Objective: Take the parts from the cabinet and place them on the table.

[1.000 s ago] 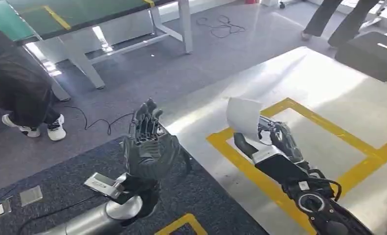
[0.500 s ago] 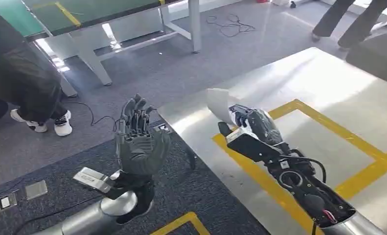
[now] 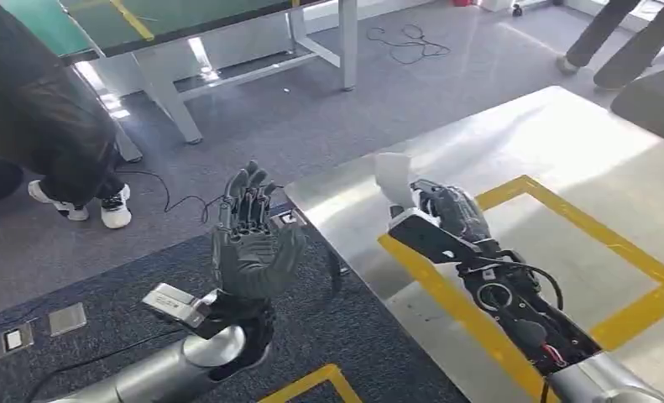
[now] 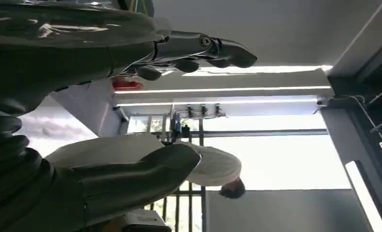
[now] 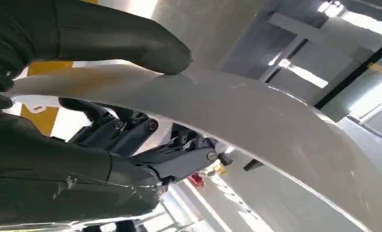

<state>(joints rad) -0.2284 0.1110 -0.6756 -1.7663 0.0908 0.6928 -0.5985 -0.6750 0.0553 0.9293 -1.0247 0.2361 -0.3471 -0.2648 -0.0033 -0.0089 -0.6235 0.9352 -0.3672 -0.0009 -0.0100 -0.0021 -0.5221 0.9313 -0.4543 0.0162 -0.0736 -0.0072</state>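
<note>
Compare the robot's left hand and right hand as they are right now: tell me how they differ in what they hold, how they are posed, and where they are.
The left hand holds nothing; the right hand grips a curved white part between thumb and fingers. The left hand stands upright with fingers apart; the right hand's fingers curl around the part. The left hand is over the dark floor mat; the right hand is over the metal table. Both are dark grey on silver arms.

I am noting the bench [image 3: 555, 143] showing brushed, glossy metal with matt yellow tape [image 3: 614, 243]; the part [image 3: 393, 178] looking smooth, pale, plastic-like; the floor mat [image 3: 101, 285] appearing rough grey carpet.
</note>
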